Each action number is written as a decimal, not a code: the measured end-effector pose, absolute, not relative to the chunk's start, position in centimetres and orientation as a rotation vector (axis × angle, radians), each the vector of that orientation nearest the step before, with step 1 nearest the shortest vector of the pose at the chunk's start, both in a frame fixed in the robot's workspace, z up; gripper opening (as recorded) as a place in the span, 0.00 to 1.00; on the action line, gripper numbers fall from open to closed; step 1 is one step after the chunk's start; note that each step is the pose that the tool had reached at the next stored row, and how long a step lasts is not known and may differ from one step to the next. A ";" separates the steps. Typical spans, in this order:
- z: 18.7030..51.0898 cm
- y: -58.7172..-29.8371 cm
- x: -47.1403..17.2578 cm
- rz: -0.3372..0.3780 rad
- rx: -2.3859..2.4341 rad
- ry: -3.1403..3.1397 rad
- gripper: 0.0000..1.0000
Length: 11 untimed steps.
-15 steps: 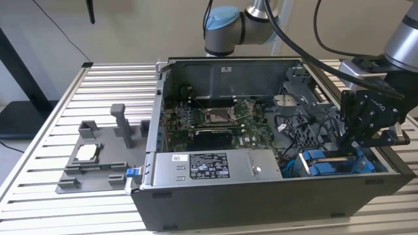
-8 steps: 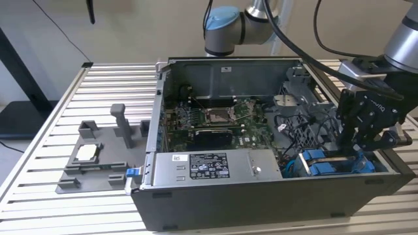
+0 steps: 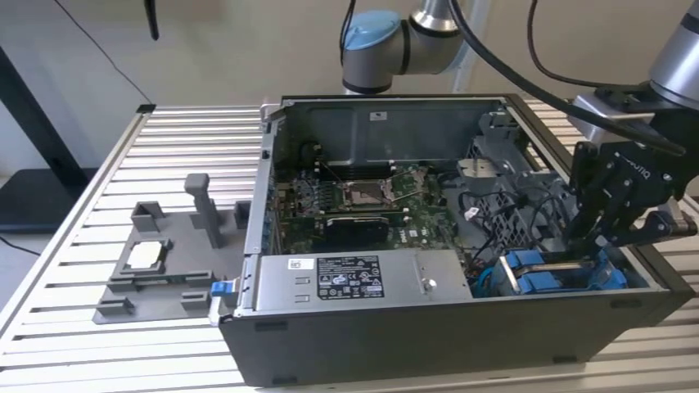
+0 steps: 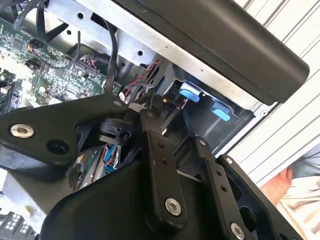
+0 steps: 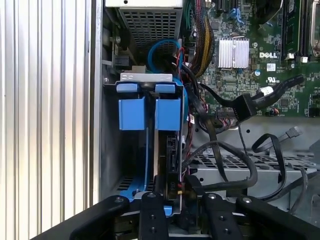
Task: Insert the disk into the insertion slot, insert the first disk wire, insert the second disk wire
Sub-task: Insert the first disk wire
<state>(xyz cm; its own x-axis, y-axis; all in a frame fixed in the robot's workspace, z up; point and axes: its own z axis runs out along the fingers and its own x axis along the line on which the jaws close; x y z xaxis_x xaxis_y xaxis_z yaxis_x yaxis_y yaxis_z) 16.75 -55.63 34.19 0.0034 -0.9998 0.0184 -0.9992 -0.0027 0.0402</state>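
The disk (image 5: 170,152) stands on edge in its bay at the case's front corner on the exterior view's right, with its blue carrier tab (image 5: 167,114) above it and its black port strip facing out. The blue carrier (image 3: 549,277) sits low in that corner. My gripper (image 3: 595,246) hangs right over the bay. In the first wrist view my gripper (image 5: 182,192) is shut on a black disk wire plug (image 5: 186,183) pressed against the disk's lower end, its cable (image 5: 235,185) looping away. In the second wrist view my gripper (image 4: 157,102) pinches the plug beside the blue tabs (image 4: 190,93).
A second blue carrier (image 5: 132,112) fills the neighbouring slot. Another black plug (image 5: 244,106) hangs loose over the motherboard (image 5: 260,55) among tangled cables. The power supply (image 3: 349,278) flanks the bay. A grey fixture (image 3: 164,262) lies on the slatted table. A person's hand (image 4: 285,185) is beside the case.
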 end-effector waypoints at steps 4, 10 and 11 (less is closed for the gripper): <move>34.5 -55.6 16.6 -0.021 2.197 -2.190 0.33; 35.2 -55.6 16.5 -0.018 2.198 -2.191 0.33; 35.5 -55.6 16.4 -0.017 2.198 -2.192 0.33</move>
<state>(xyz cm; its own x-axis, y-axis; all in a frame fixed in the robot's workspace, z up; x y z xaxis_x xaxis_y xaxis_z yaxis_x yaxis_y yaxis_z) 16.45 -55.62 35.53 0.0033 -0.9998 0.0184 -0.9994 -0.0027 0.0341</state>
